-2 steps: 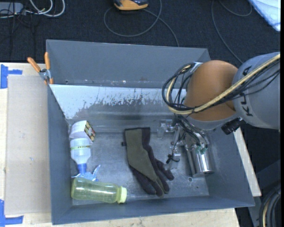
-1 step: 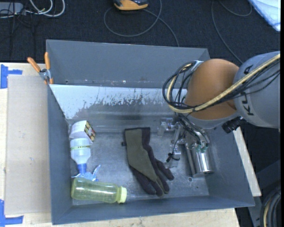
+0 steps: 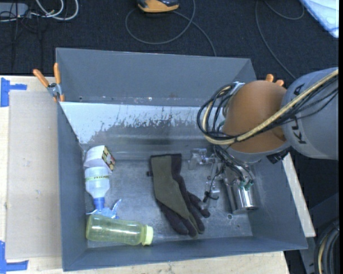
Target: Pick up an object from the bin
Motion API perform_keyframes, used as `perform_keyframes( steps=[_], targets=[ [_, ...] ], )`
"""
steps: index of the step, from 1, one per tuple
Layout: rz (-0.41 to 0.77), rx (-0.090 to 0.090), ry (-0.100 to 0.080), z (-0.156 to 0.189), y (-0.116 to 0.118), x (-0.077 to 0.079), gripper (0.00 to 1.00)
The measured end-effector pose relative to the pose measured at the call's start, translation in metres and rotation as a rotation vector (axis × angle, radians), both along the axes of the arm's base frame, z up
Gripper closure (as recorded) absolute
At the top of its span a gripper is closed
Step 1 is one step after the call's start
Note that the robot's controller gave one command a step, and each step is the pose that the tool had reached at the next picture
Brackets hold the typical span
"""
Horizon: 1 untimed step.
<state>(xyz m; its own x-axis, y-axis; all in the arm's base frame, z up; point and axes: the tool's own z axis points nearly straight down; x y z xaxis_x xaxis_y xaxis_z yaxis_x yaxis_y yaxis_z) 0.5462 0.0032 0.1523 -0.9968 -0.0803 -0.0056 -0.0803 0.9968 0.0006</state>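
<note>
Gripper (image 3: 215,194) low at right of grey metal bin (image 3: 160,79), beside dark olive fabric glove (image 3: 170,188), likeliest pick; jaw state can't be told.

The grey arm (image 3: 315,116) reaches in from the right, its wrist under a rounded orange cover (image 3: 254,116) with black cables (image 3: 213,114) looped round it. Beneath that the gripper (image 3: 211,194) hangs low, pointing downward, right of centre.
</note>
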Motion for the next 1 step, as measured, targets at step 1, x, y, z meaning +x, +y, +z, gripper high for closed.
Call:
perform_keyframes(
  steps=[1],
  targets=[
    [0.131,-0.001,0.009,-0.0367,-0.0148,-0.013,0.0]
  ],
)
